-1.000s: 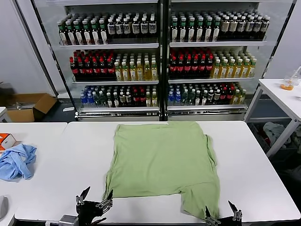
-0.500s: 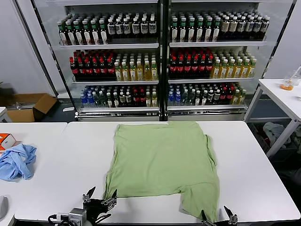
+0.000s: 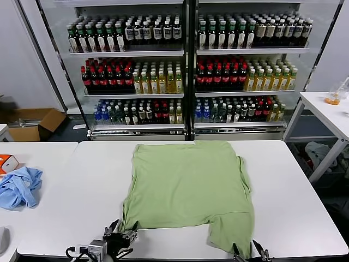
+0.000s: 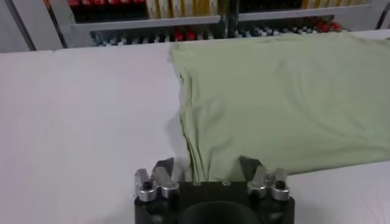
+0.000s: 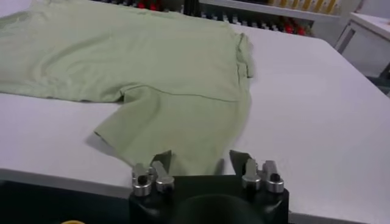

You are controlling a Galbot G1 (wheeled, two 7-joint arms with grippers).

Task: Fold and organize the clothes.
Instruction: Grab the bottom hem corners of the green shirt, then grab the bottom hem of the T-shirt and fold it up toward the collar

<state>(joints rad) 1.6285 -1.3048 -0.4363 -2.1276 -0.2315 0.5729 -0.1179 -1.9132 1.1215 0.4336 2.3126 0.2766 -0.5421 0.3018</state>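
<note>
Broadly, the table [image 3: 305, 207] carries the shirt [image 3: 188, 188] spread flat with its back up, hem toward the left, and a blue cloth [image 3: 19, 186] lying well apart at far left. Over the last second both arms have come down to the shirt's near edge, suggesting the start of a fold. Left gripper [image 4: 207, 173] and right gripper [image 5: 200, 163] hover at that edge, jaws about half open, closing on the cloth.
</note>
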